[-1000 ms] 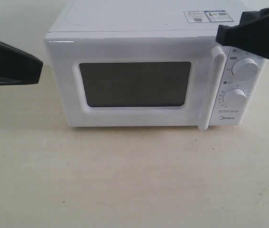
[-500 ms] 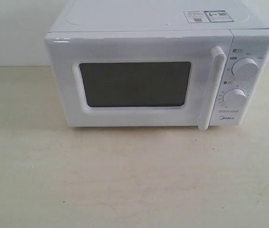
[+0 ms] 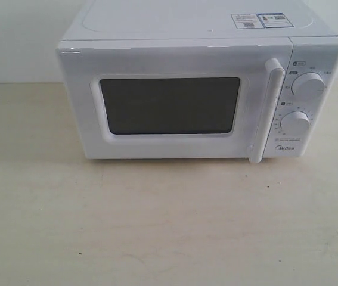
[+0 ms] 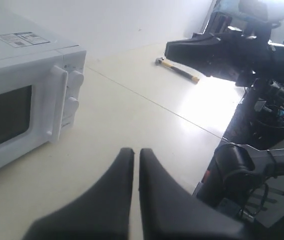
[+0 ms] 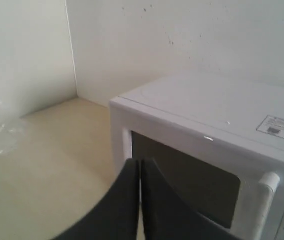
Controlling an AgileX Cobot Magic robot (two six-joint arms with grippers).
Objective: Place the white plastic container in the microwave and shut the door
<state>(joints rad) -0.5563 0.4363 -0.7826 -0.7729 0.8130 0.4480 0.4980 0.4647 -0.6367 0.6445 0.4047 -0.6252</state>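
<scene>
White microwave [image 3: 199,56] unchanged, door [image 3: 169,106] shut — left fingers [image 4: 114,190] and right fingers [image 5: 125,200], clenched empty, gone from exterior view.

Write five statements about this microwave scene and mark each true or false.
1. The door of the microwave is shut. True.
2. The white plastic container stands in front of the microwave. False: no container shows in any view.
3. The left end effector is shut, holding nothing. True.
4. The right end effector grips the door's handle. False: it is shut on nothing, apart from the handle.
5. A hammer lies well apart from the microwave. True.
</scene>
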